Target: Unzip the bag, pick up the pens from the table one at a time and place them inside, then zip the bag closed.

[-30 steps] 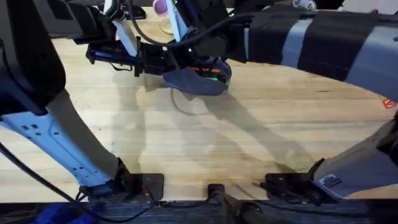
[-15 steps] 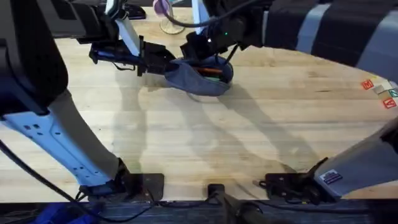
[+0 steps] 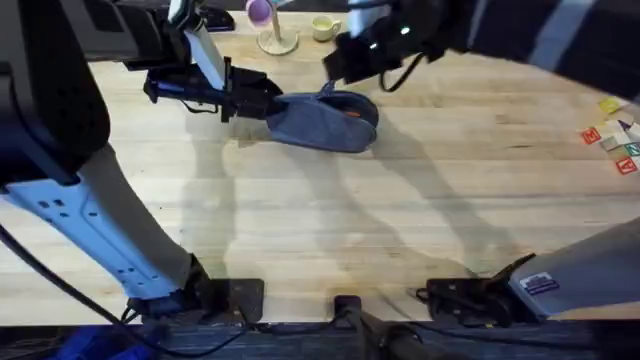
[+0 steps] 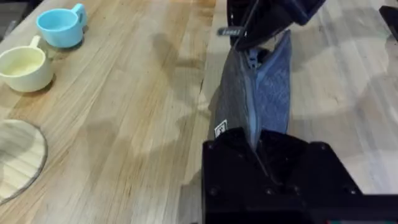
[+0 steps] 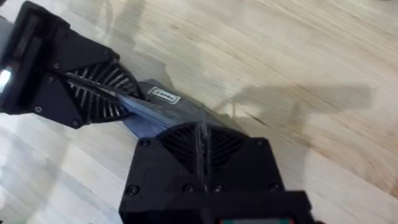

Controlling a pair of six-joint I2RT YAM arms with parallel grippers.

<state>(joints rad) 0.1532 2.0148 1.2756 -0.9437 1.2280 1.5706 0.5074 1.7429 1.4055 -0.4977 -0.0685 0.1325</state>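
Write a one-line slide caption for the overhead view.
Left gripper holds the bag at its left end, right gripper is at the zipper, an orange pen showing inside.

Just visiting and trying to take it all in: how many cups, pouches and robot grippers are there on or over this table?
Cups: 3, a blue cup, a pale yellow cup and a purple cup
Pouches: 1, a blue-grey pencil pouch
Grippers: 2, the left gripper and the right gripper
Total: 6

Small white label on bag [image 4: 220, 130]: print too blurred, perhaps logo; nothing legible.
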